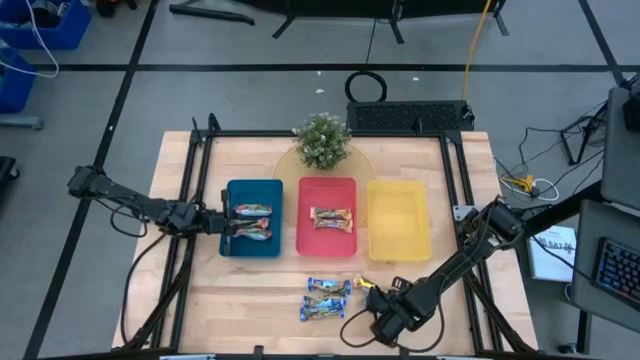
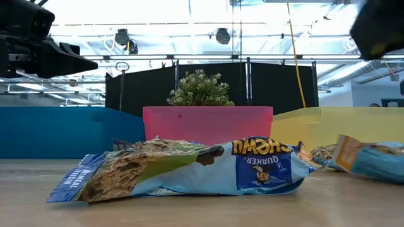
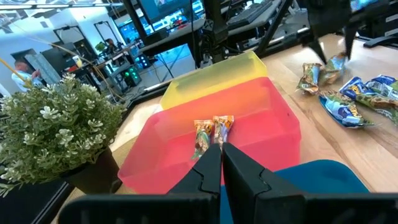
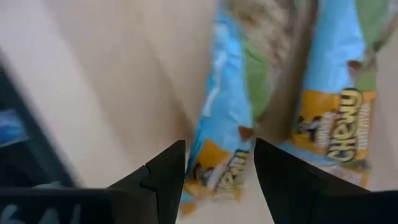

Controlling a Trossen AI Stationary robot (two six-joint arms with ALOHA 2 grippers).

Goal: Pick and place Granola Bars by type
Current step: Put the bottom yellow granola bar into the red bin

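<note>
The right gripper (image 1: 372, 297) hovers low over the front of the table (image 1: 250, 295), fingers spread and holding nothing, lined up on a gold-ended bar (image 4: 214, 168) that lies flat beside another (image 4: 333, 93) in the right wrist view. The high view puts that gripper just beside a small gold-wrapped bar (image 1: 363, 283), with the blue-white bars (image 1: 328, 286) in a loose cluster close by, apparently the unsorted stock; from the open fingers, a pick looks to be the step in hand. Sorting is partly done: three greenish-red bars (image 1: 250, 211) lie in the blue tray (image 1: 236, 248), two tan-gold bars (image 1: 332, 217) in the red tray (image 1: 310, 245), while the yellow tray (image 1: 398, 245) shows no bar, presumably reserved for a kind not yet moved. The left gripper (image 1: 225, 222), fingers pressed together and empty, waits at the blue tray's left edge, clear of the working arm. A potted plant (image 1: 322, 139) stands behind the trays.
</note>
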